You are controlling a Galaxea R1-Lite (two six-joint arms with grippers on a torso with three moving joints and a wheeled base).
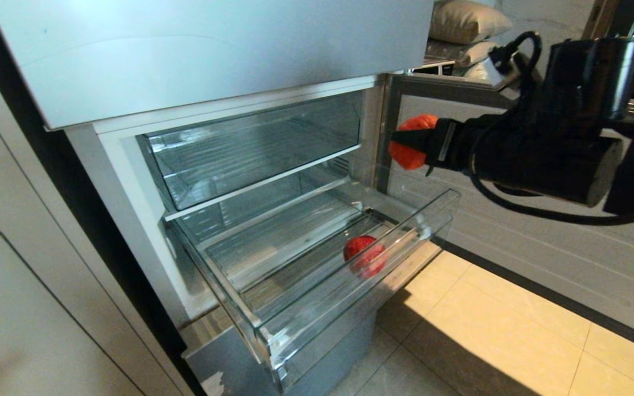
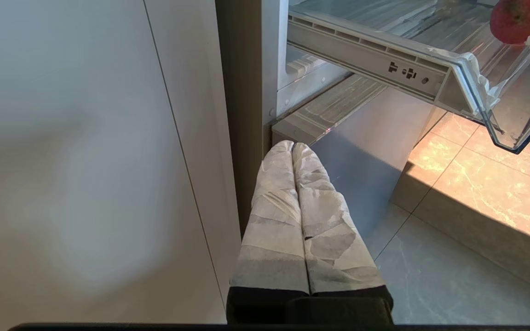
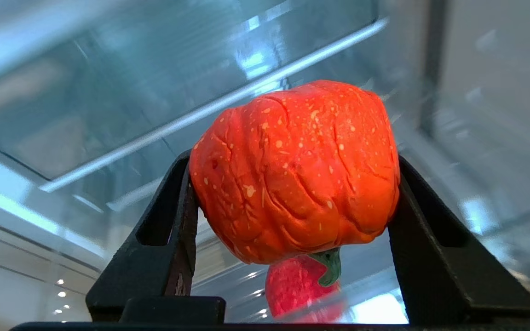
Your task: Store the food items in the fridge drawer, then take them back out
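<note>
My right gripper [image 1: 405, 144] is shut on an orange, ribbed, pumpkin-like food item [image 1: 417, 124] with a green stem. It holds the item in the air to the right of the fridge opening, above the drawer's right end. In the right wrist view the black fingers [image 3: 173, 216] press both sides of the orange item [image 3: 292, 184]. A red apple [image 1: 365, 254] [image 3: 295, 285] lies in the pulled-out clear fridge drawer [image 1: 421, 220], against its front wall. My left gripper [image 2: 292, 146] is shut and empty, parked low beside the fridge's lower corner, with the drawer [image 2: 499, 105] and apple [image 2: 515, 18] above it.
A clear upper compartment [image 1: 251, 148] with a white front strip sits above the drawer. The open fridge door [image 1: 542, 236] stands at the right, behind my right arm. A silver-blue upper panel [image 1: 212, 55] overhangs. A white cabinet [image 1: 20, 302] is at the left, and tiled floor [image 1: 487, 330] lies below.
</note>
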